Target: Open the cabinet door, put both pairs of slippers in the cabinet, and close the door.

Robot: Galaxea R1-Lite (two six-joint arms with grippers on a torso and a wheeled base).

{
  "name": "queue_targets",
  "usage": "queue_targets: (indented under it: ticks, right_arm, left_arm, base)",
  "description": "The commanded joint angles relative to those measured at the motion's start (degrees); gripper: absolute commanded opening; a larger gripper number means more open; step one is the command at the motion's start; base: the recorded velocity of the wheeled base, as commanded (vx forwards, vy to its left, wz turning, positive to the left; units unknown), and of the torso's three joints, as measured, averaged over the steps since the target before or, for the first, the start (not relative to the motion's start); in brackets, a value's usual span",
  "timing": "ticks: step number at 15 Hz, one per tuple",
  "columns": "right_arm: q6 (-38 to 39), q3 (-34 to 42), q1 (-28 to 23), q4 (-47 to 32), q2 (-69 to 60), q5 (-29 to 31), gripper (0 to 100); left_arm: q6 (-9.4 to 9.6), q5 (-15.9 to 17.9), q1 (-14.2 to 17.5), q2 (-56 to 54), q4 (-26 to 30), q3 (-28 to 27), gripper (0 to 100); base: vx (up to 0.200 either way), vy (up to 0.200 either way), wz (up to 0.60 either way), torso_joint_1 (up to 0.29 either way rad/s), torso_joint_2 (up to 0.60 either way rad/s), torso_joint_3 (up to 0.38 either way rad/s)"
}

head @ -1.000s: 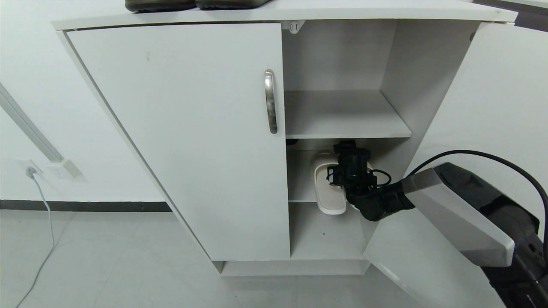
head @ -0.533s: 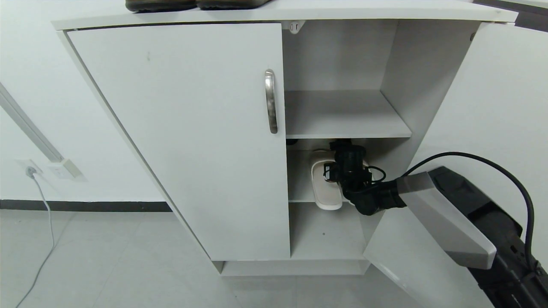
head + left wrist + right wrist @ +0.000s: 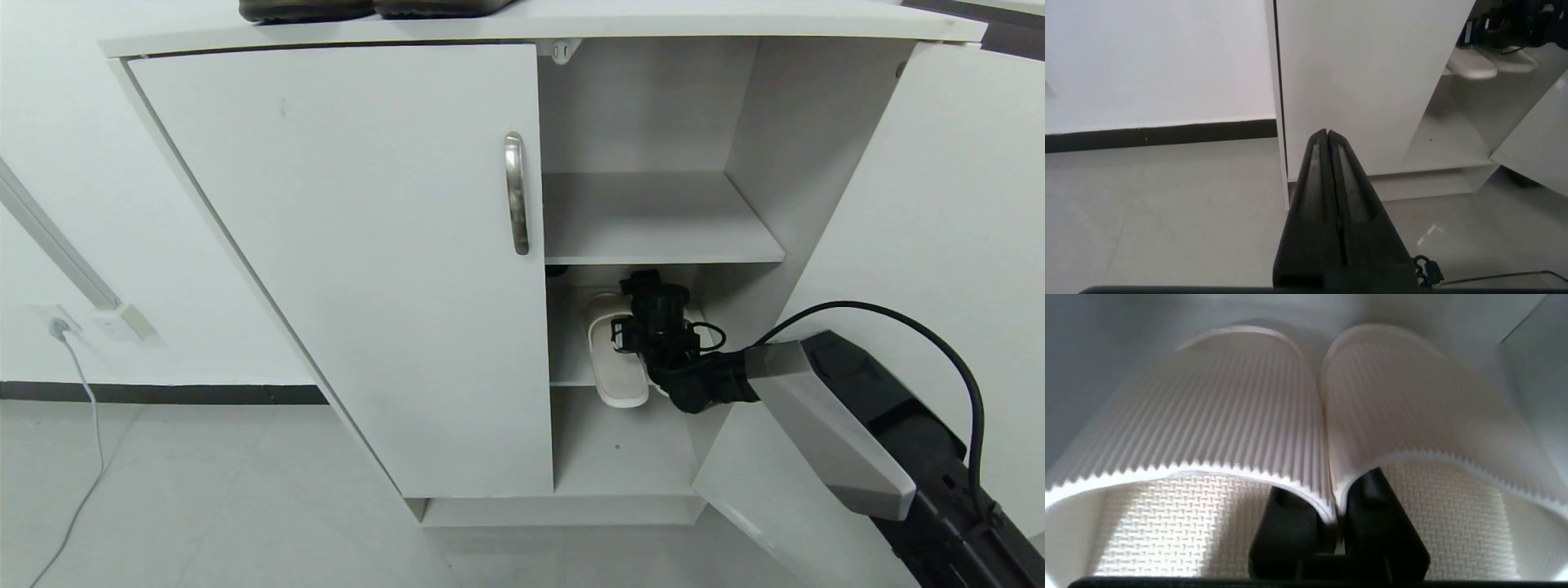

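- The tall white wooden cabinet [image 3: 784, 139] is standing against a white wall, its left door [image 3: 351, 261] sitting shut with a vertical curved metal handle [image 3: 514, 194] near its inner edge.
- The cabinet's right door [image 3: 939, 204] is hanging wide open, showing three compartments stacked one above another.
- The pair of white ribbed foam slippers [image 3: 616, 367] is lying side by side on the lower inner shelf [image 3: 571, 359], in the middle compartment, toes pointing toward the back and heels sticking out past the shelf's front edge.
- The right gripper [image 3: 645, 310] is reaching into that middle compartment from the open side, just under the upper shelf [image 3: 653, 220].
- In the right wrist view the slippers [image 3: 1241, 416] are lying touching each other, and the right gripper [image 3: 1331, 514] is pushing one black finger under each strap; its jaws are pinching the two neighbouring strap edges between them.
- A pair of dark slippers [image 3: 367, 8] is resting on top of the cabinet, above the shut door, partly cut off by the picture edge.
- The left gripper [image 3: 1327, 143] is hanging above the grey tiled floor [image 3: 1167, 212], well apart from the cabinet's base, its jaws pressing flat together with nothing between them.
- A grey cable is running down from a wall socket [image 3: 55, 327] left of the cabinet.
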State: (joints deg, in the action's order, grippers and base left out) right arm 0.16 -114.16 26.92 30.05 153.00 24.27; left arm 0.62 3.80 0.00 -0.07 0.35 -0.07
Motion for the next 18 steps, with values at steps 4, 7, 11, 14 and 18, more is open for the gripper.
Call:
queue_targets:
  ticks: [4,7,11,14,18]
  right_arm:
    - [0.0,-0.4,0.2,-0.2,0.9,0.3,100]
    - [0.1,2.9,0.4,2.3,-2.8,2.2,100]
    - [0.0,12.7,1.4,7.4,-7.3,2.2,100]
    - [-0.1,17.0,1.6,9.8,-9.0,2.2,100]
    - [0.0,35.4,3.8,19.3,-19.1,1.6,100]
  left_arm:
    - [0.08,0.0,0.0,0.1,0.0,0.1,0]
    - [0.08,0.0,0.0,0.1,0.0,0.0,0]
    - [-0.01,0.0,0.0,0.1,0.0,0.1,0]
    - [-0.01,-0.1,0.0,0.1,0.0,0.1,0]
    - [-0.01,-0.1,0.0,0.1,0.0,0.1,0]
  base:
    - [0.0,0.0,0.0,0.0,0.0,0.0]
    - [0.0,0.0,0.0,0.0,0.0,0.0]
    - [0.0,0.0,0.0,0.0,0.0,0.0]
    - [0.0,0.0,0.0,0.0,0.0,0.0]
    - [0.0,0.0,0.0,0.0,0.0,0.0]
